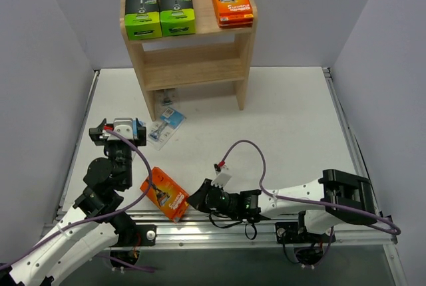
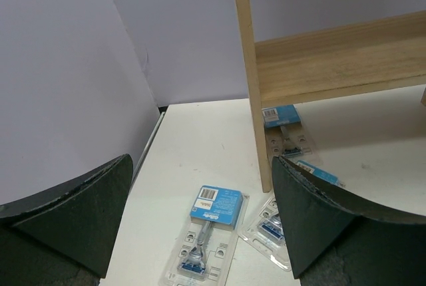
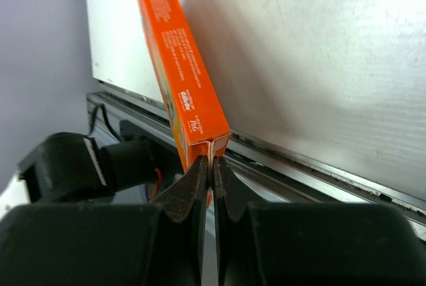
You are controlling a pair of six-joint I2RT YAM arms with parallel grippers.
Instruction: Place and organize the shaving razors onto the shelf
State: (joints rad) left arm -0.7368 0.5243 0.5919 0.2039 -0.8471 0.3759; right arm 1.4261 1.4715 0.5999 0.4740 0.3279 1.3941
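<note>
R claw [image 3: 210, 163] is sitting shut, tips touching orange box [image 3: 181, 80] corner at tabletop's near edge. L claw [image 2: 202, 166] is hanging wide apart over blister packs [image 2: 212, 229].

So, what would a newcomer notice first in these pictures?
Probably the bright orange box at the table's near edge, with the right gripper shut at its corner. Next comes the wooden shelf at the back, its top tier carrying two black-and-lime boxes on the left and stacked orange boxes on the right.
</note>
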